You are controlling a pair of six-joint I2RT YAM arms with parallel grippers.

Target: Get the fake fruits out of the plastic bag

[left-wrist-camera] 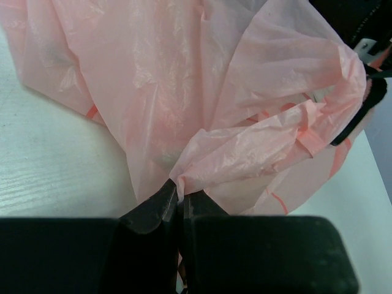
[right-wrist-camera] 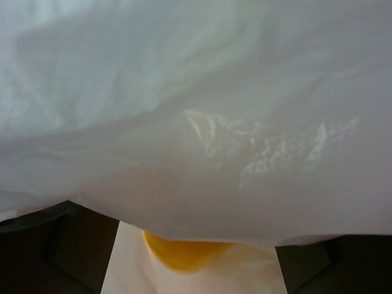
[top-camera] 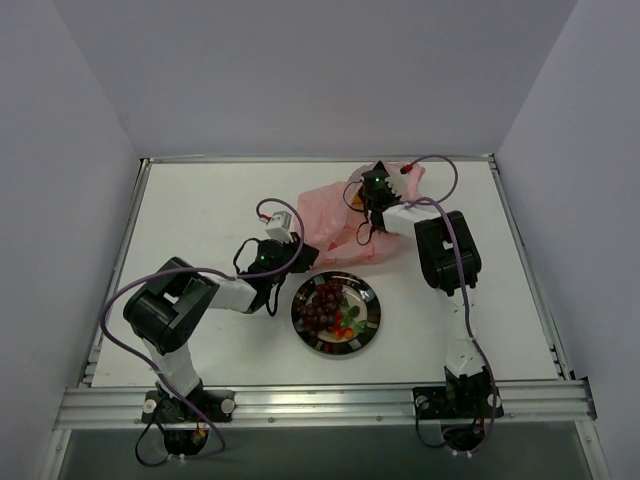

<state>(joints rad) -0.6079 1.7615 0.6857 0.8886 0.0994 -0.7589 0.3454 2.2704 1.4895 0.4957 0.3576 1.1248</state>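
Across the white table (top-camera: 190, 200) the biggest thing going is the pink plastic bag (top-camera: 335, 212). It's slumped in a crinkly heap just past the far rim of the plate (top-camera: 295, 318), pretty much touching it as far as I can tell. The plate itself sits near the table's front edge, between the two arm bases.

Grippers next. The left gripper (left-wrist-camera: 179, 207) is just off the plate's far-left rim, jaws pinched tight on a gathered fold of the bag's edge, so it's basically anchoring the film. The right gripper (right-wrist-camera: 196, 248) is out beyond the plate's far-right side, buried in the bag. Its wrist camera is mostly full of film draped over it. Its fingers are spread wide with nothing held.

On the plate's left half sits the dark purple grape bunch (top-camera: 321, 304), so that one's out.

Now the bit that matters: a yellow-orange fruit (right-wrist-camera: 184, 257) peeks out from under the film, dead centre between those spread fingers and just ahead of them. Only its rounded end shows, so I can't tell which way its long axis runs. The right arm is clearly the nearer one. My guess is the next move is a short push straight in and a close, with the left pinch holding the bag back. Loose film getting caught in the grab looks like the main risk.

Smallest of all, tiny red-orange pieces (top-camera: 347, 326) with green bits lie on the plate's near-right part.
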